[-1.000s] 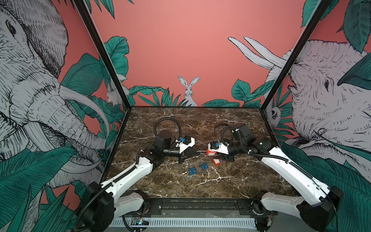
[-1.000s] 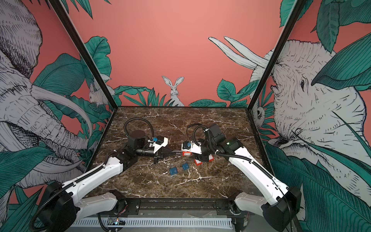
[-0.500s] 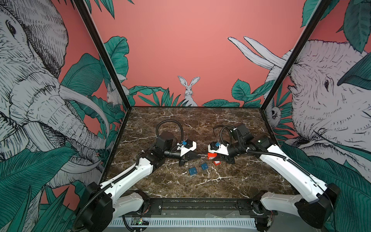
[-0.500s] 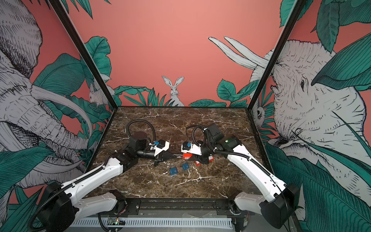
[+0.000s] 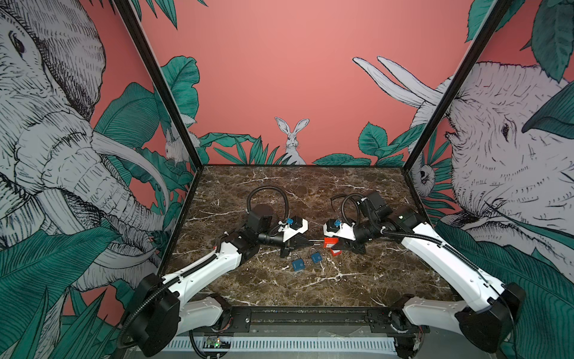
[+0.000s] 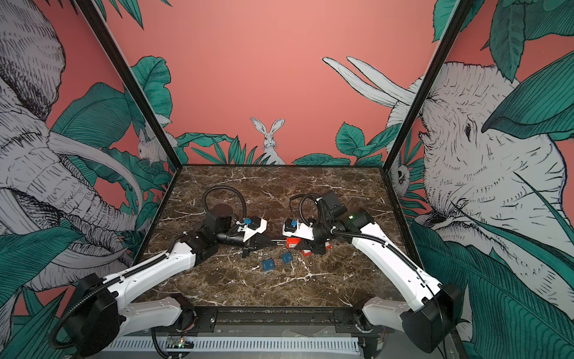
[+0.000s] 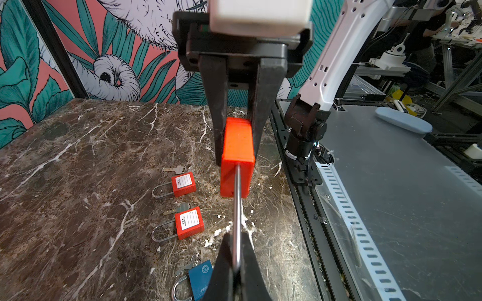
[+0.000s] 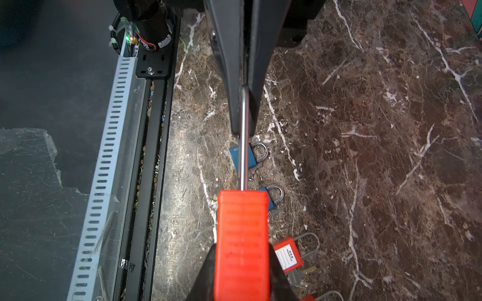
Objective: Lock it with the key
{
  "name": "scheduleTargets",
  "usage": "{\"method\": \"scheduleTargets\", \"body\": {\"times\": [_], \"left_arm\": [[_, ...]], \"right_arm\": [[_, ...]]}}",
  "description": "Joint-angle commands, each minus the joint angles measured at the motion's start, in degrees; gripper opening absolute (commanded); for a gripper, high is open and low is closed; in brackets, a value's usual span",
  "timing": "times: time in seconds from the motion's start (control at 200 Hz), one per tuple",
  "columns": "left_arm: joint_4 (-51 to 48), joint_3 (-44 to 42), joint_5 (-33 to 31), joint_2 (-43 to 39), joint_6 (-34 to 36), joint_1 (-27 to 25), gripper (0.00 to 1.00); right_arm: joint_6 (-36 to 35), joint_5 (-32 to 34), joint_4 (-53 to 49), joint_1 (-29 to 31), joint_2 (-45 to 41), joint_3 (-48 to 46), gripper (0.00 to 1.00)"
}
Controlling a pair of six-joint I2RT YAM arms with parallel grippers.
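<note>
The right gripper (image 8: 241, 251) is clamping the rigid red padlock (image 7: 237, 166) by its body while the left gripper (image 7: 236, 242) is pinching its steel shackle (image 7: 236, 203), probably slippery.

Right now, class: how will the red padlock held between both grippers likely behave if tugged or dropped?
Likely stiff: the shackle of the red padlock runs straight into the left gripper. The right gripper probably holds its ribbed body well; smooth shackle may slip. Blocky, unlikely to roll.
</note>
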Motion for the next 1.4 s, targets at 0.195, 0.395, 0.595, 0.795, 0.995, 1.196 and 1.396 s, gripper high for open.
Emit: {"method": "scheduleTargets", "body": {"times": [0.195, 0.395, 0.595, 0.795, 0.995, 1.196, 1.396], "left_arm": [[8.5, 0.7, -1.1, 1.6, -1.4, -4.2, 0.00], [2.5, 1.1, -6.0, -0.5, 8.5, -6.9, 0.00], [1.0, 2.1, -5.7, -0.4, 9.1, -7.2, 0.00], [1.8, 3.5, -2.1, 3.0, 4.2, -7.1, 0.00], [3.7, 4.0, -1.2, 5.6, 1.6, -7.1, 0.00], [0.6, 4.0, -1.9, 3.1, 4.1, -4.8, 0.00], [-1.8, 4.9, -0.4, 1.8, 5.5, -2.9, 0.00]], "right_arm": [[1.8, -8.6, 12.3, 1.5, -1.7, -2.8, 0.05], [-1.3, -12.7, 2.7, 1.5, 2.2, 1.2, 0.06], [-1.6, -9.1, 4.0, 1.5, 2.4, 0.8, 0.06], [1.0, -7.4, 11.8, 1.6, 0.7, -1.9, 0.06], [3.5, -8.5, 15.6, 1.6, 1.1, -2.5, 0.12], [1.7, 0.2, 9.1, 1.1, -3.6, -3.0, 0.46], [1.5, -0.7, -3.3, -1.8, -9.4, -1.0, 0.53]]}}
